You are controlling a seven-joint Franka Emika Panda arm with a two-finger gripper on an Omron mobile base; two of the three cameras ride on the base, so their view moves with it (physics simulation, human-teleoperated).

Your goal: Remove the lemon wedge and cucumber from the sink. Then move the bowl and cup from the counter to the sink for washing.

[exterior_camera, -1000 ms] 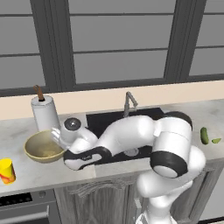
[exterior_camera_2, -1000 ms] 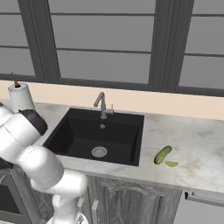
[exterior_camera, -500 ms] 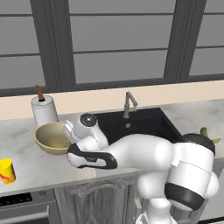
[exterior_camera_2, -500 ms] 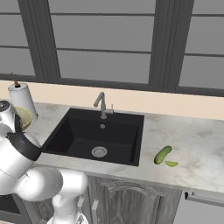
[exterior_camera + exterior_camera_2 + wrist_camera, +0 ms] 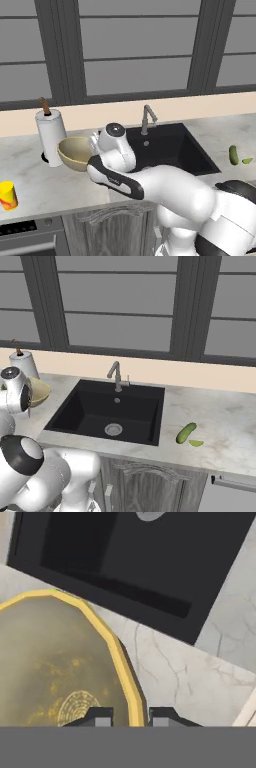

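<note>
Gripping bowl [image 5: 55, 677] rim, pincer [image 5: 131, 718] beside sink [image 5: 150, 557]

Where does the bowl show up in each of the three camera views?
Left base view: the bowl sits left of centre, lifted beside the paper towel roll.
Right base view: at the far left edge, partly behind the arm.
Hand view: lower left, rim between the fingertips.
Shared landmark: the sink.
</note>
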